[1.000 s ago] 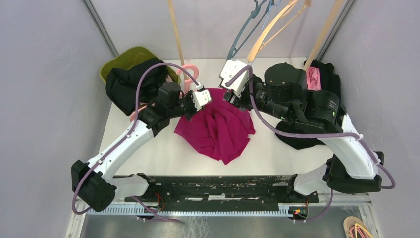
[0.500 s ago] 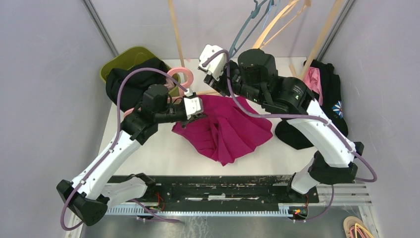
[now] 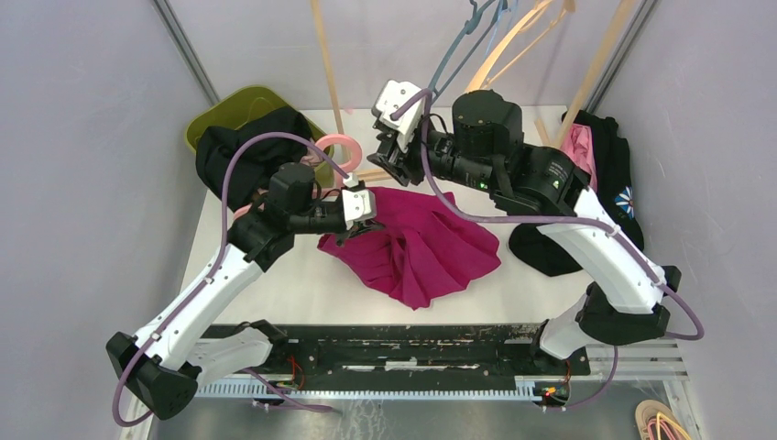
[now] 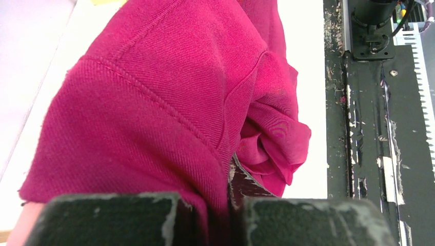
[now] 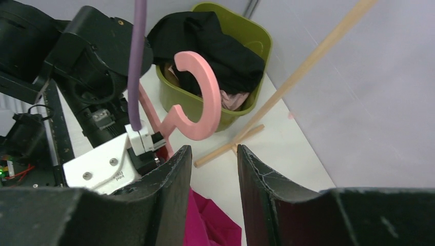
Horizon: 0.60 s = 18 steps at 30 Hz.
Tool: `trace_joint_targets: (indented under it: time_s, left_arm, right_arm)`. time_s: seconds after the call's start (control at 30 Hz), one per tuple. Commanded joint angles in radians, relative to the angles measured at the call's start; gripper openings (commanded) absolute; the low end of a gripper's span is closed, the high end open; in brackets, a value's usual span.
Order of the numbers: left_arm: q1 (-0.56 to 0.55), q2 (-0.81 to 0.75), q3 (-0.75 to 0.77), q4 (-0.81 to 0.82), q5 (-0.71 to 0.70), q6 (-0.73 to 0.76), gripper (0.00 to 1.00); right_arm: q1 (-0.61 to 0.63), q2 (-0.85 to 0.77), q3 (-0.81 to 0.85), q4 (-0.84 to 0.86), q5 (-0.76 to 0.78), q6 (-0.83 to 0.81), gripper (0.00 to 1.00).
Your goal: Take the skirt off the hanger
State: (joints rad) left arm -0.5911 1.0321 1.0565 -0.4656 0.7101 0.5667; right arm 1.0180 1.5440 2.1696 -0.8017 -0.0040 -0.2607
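The magenta skirt (image 3: 423,243) lies crumpled on the white table. My left gripper (image 3: 359,209) is shut on its upper left edge; in the left wrist view the fabric (image 4: 164,92) fills the frame and runs down between the closed jaws of the left gripper (image 4: 218,210). The pink hanger (image 3: 337,145) shows its hook just behind that gripper, and its lower part is hidden by the left arm. My right gripper (image 3: 387,158) hovers above the skirt's back edge, open and empty. In the right wrist view the right gripper (image 5: 213,151) frames white table and a bit of the skirt, with the hanger (image 5: 205,89) ahead to the left.
A green bin (image 3: 220,105) stuffed with black clothing stands at the back left. Dark garments (image 3: 600,160) are piled at the right, one (image 3: 550,249) beside the skirt. Wooden rods (image 3: 322,55) and spare hangers (image 3: 490,41) lean at the back wall.
My right gripper has swung left, away from the skirt's top edge, its jaws narrowing slightly. My left gripper has drawn the skirt's edge a little toward me.
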Motion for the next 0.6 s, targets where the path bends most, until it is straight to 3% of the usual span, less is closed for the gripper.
trace_joint_targets:
  time_s: [0.0, 0.57]
  left_arm:
    - [-0.004, -0.009, 0.061, 0.082, 0.049, -0.011, 0.03]
    - [-0.013, -0.023, 0.068, 0.071, 0.035, -0.015, 0.03]
  right_arm:
    - [-0.004, -0.016, -0.028, 0.116, -0.072, 0.044, 0.43]
    - [-0.029, 0.031, -0.063, 0.209, -0.137, 0.059, 0.47]
